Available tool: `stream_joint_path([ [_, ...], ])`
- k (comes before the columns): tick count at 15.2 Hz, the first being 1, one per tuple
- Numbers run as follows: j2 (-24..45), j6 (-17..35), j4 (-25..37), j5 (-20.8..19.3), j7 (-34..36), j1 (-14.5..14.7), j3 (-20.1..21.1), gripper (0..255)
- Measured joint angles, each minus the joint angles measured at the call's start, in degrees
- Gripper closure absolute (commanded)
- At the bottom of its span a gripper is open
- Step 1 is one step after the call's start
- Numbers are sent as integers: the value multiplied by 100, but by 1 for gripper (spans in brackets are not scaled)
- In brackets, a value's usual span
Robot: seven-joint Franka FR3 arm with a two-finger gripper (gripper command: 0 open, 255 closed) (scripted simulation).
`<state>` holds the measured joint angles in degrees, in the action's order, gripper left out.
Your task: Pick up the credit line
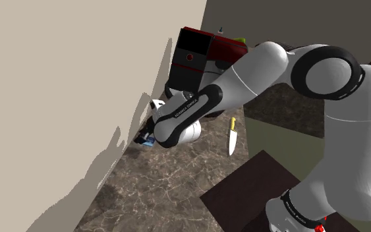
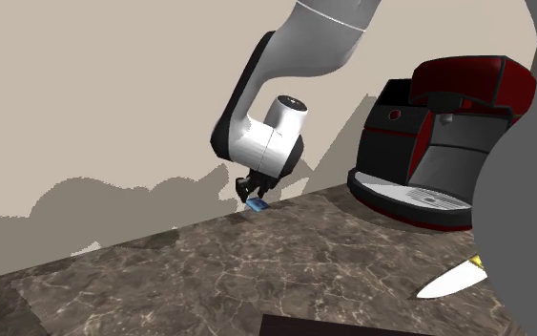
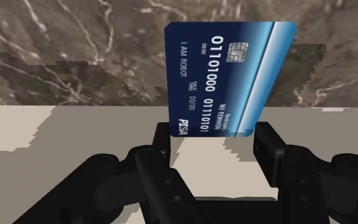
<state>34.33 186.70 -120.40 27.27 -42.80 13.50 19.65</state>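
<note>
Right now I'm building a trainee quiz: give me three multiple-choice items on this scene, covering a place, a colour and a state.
1. Where is the credit card? A by the wall; B beside the knife; C on the coffee machine.
2. Its colour? A red; B blue; C white.
3. The gripper? A shut on nothing; B wide open, away from the card; C clasping the card.

Key: A, it sits at the counter's wall edge. B, blue face with white digits. C, the fingers hug both long edges.

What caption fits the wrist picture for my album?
Black fingers clasp a blue credit card over the brown marbled counter.
</note>
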Motion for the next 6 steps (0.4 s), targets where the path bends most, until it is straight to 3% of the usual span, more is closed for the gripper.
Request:
stream_joint_path([
  [6,-432,-331,-89,49,124,186,-208,255],
])
